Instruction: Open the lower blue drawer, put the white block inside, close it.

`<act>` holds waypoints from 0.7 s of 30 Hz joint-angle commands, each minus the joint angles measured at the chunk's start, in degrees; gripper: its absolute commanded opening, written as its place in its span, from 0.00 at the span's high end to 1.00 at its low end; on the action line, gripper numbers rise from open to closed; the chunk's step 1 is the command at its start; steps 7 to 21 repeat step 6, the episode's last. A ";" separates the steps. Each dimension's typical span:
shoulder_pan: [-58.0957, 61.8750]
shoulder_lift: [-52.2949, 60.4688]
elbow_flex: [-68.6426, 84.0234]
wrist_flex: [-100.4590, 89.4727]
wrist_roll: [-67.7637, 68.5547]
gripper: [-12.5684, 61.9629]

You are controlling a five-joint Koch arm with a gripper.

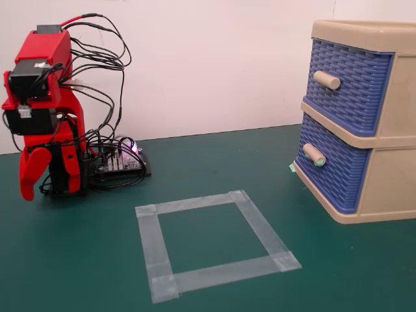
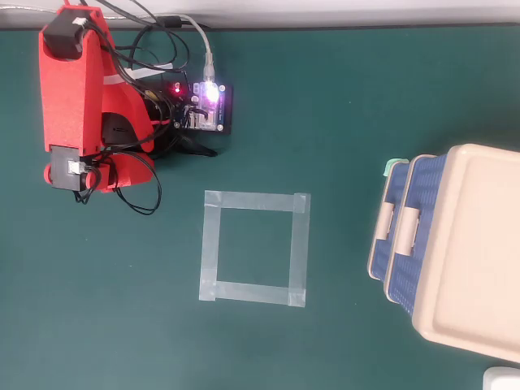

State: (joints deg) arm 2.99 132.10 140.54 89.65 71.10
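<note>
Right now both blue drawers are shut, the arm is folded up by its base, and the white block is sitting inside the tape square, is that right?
Not quite. The tape square is empty in both the overhead and fixed views, and no block shows inside it. The rest holds: both drawers, upper and lower, are shut, and the arm is folded up by its base.
</note>
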 commanded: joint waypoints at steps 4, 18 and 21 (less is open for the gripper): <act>0.18 2.55 2.37 4.57 -0.44 0.37; 0.18 2.55 2.37 4.48 -0.44 0.37; 0.18 2.55 2.37 4.48 -0.44 0.37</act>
